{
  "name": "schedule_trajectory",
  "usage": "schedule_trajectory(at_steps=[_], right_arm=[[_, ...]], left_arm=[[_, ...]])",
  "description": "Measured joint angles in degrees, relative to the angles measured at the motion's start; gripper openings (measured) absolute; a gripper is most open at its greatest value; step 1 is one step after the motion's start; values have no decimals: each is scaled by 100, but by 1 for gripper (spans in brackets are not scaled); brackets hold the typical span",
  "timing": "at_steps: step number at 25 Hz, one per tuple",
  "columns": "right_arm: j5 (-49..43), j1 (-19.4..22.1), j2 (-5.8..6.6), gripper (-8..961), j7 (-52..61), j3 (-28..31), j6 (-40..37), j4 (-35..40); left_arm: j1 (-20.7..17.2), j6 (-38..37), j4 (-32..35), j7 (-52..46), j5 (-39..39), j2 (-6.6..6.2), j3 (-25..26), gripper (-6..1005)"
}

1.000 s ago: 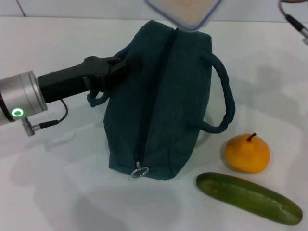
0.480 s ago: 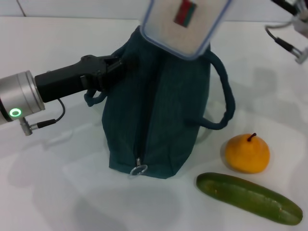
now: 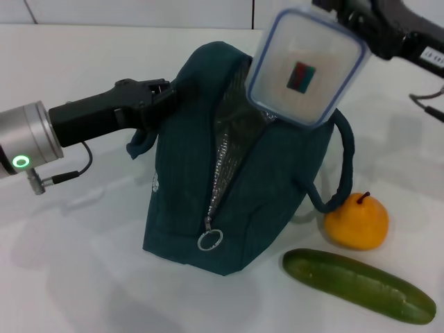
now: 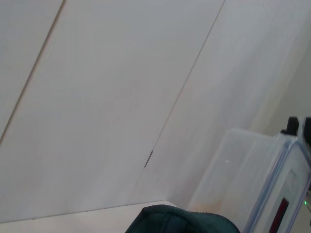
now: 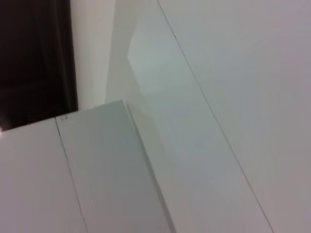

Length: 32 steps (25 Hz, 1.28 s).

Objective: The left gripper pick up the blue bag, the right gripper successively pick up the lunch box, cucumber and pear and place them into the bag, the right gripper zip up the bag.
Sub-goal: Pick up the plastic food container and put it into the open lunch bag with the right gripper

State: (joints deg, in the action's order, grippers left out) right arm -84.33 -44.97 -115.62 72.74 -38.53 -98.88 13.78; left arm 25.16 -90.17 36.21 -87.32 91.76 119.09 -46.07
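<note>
- The lunch box [image 3: 306,66] hangs tilted over the far end of the blue bag [image 3: 229,187], lid facing the camera, its long axis sloping down into the bag's mouth.
- Risk, as I judge it: the part-open zip looks narrow, so a box corner could snag the edge and drag the bag over.
- The right hand [image 3: 350,21] grips the box's upper corner.
- The left hand [image 3: 163,97] is clamped on the bag's side.
- Pear [image 3: 356,220] and cucumber [image 3: 357,285] wait on the desk [image 3: 69,270] beside the bag.

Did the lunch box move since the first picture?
Yes. The lunch box has come down and toward the pear, from the top edge to the bag opening.
</note>
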Motion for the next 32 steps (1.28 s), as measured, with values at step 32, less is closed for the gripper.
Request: schedule_trajectory(at_steps=[32], right_arm=[[632, -540, -58, 94, -322, -1329, 1117, -407]], left_arm=[[95, 70, -9, -4, 27, 17, -3, 43]])
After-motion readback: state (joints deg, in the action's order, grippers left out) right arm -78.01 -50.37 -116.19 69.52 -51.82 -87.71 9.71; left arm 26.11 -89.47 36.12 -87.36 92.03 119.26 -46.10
